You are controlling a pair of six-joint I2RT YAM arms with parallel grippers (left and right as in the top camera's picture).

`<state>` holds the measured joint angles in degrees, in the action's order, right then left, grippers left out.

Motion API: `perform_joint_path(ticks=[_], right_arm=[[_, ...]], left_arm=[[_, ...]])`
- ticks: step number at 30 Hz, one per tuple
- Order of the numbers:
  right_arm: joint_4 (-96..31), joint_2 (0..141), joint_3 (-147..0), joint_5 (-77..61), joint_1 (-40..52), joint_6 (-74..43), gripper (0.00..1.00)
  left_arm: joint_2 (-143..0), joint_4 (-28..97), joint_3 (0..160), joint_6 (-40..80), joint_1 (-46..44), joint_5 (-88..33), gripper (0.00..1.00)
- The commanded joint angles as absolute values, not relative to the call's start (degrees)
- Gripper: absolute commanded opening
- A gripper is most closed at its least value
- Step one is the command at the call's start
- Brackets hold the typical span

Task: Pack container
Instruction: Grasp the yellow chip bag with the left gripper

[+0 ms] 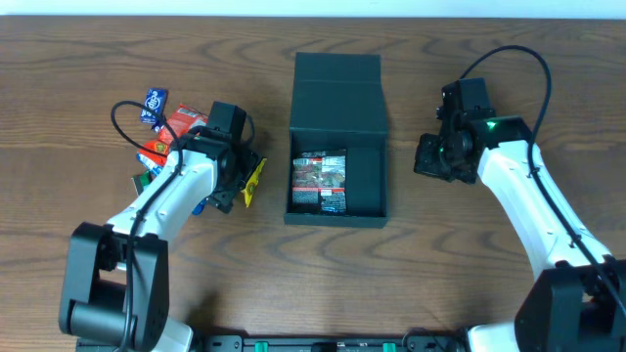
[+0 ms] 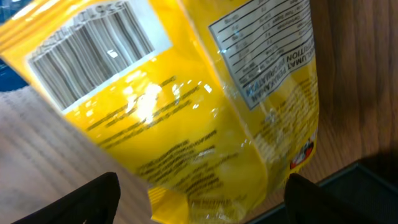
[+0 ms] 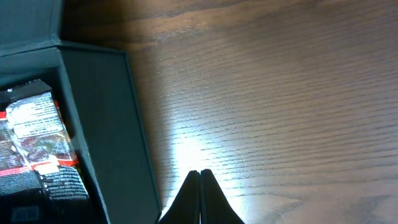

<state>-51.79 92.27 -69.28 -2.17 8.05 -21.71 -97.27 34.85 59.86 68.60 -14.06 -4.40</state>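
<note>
The dark teal-black container (image 1: 366, 179) stands open at mid-table, its flap lid (image 1: 337, 93) folded back. A black and red snack packet (image 1: 321, 183) lies in its left half. My left gripper (image 1: 233, 184) is open just left of the container, its fingers wide apart on either side of a yellow snack packet (image 1: 254, 181). That yellow packet (image 2: 186, 106) fills the left wrist view between the fingers (image 2: 202, 190). My right gripper (image 1: 433, 156) is shut and empty, right of the container. In the right wrist view its fingertips (image 3: 200, 180) hover over bare wood beside the container's right wall (image 3: 106, 124).
A pile of several snack packets (image 1: 161, 125), red, blue and green, lies at the left behind my left arm. The black and red packet also shows in the right wrist view (image 3: 37, 143). Wooden tabletop (image 1: 509, 293) lies all around.
</note>
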Motion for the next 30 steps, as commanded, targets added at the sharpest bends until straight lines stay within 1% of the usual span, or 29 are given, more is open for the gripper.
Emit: perform_joint_path(ticks=[1,3,7,11,13,14,15,16,17,22,25,28,30], right_arm=[[-51.68,91.37,-70.17,-0.58,7.79,-22.00,0.02],[-51.68,91.37,-70.17,-0.16,7.79,-21.89,0.02],[-51.66,91.37,-70.17,-0.16,7.79,-21.58,0.02],[-51.64,91.37,-70.17,-0.10,7.79,-21.61,0.02],[-51.64,91.37,-70.17,0.25,7.79,-21.58,0.01],[-51.62,91.37,-70.17,0.69,7.79,-21.61,0.01],[-51.59,91.37,-70.17,1.02,7.79,-21.61,0.01],[-51.57,91.37,-70.17,1.41,7.79,-21.58,0.02],[-51.55,91.37,-70.17,1.83,7.79,-21.58,0.01],[-51.40,91.37,-70.52,2.15,7.33,-21.61,0.02],[-51.94,91.26,-71.61,2.13,6.72,-21.61,0.02],[-52.36,90.61,-72.84,2.13,6.00,-21.58,0.01],[-52.36,89.54,-73.93,2.13,5.37,-21.34,0.02]], left_arm=[[-98.87,34.39,59.70,68.99,-13.82,-2.98,0.84],[-99.83,34.33,59.70,68.99,-13.82,-3.01,0.80],[-100.38,33.76,59.72,68.93,-13.80,-1.63,0.66],[-100.38,32.64,59.75,66.22,-13.65,-1.06,0.42],[-100.38,32.40,59.86,64.86,-13.50,-1.06,0.32],[-100.38,32.29,59.92,64.05,-13.45,-1.06,0.23],[-100.38,32.29,60.07,63.40,-13.45,-1.15,0.17],[-100.38,32.29,60.36,62.43,-13.45,-1.61,0.09],[-100.36,32.32,60.80,61.04,-13.45,-2.74,0.06],[-100.27,33.39,63.42,57.36,-13.45,-4.75,0.06],[-99.59,36.36,66.67,54.19,-13.47,-4.73,0.06],[-98.00,39.09,70.72,48.25,-13.76,-4.69,0.06],[-95.92,39.59,73.69,41.45,-14.48,-4.47,0.06]])
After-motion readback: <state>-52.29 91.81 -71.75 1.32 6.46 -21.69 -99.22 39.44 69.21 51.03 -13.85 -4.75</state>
